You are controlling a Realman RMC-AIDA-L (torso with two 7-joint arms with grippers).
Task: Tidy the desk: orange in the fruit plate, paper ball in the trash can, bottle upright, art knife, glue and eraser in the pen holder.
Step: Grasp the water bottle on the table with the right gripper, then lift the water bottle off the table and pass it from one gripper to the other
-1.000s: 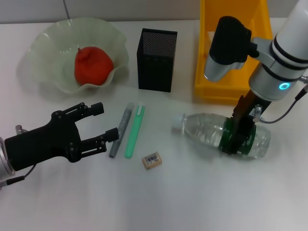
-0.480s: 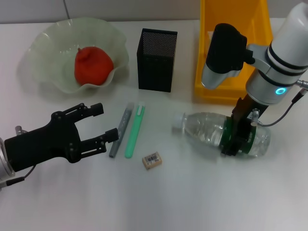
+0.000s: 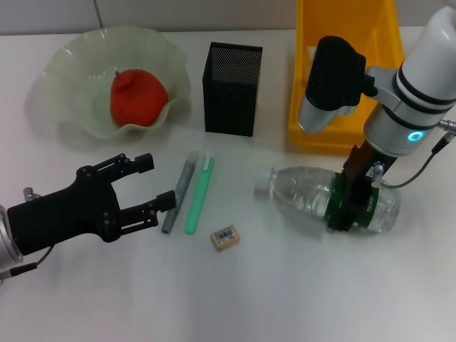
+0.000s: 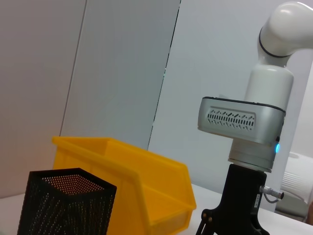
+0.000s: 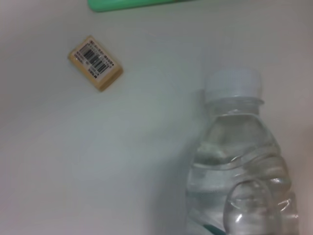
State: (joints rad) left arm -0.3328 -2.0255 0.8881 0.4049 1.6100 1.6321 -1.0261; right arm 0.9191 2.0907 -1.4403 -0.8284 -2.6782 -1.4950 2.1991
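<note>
The bottle (image 3: 313, 197) lies on its side, cap (image 5: 233, 83) pointing left toward the two sticks. My right gripper (image 3: 351, 201) reaches down over the bottle's green label, its fingers clamped across the body. The orange (image 3: 137, 96) rests in the fruit plate (image 3: 71, 68). The pen holder (image 3: 231, 89) stands upright beside the trash can (image 3: 313, 125). A grey stick (image 3: 179, 191) and a green one (image 3: 199, 194) lie side by side; I cannot tell which is the art knife and which the glue. My left gripper (image 3: 157, 184) hovers open just left of the grey stick. The paper ball is hidden.
The right arm's bulky wrist (image 3: 335, 75) hangs over the trash can's near half. The left wrist view shows the pen holder (image 4: 66, 200), the trash can (image 4: 142, 188) and the right arm (image 4: 244, 127) beyond them. Bare white desk lies along the front edge.
The right arm's wrist shifted slightly left and turned over the bottle, then held still. The bottle, the left gripper and everything else stayed put.
</note>
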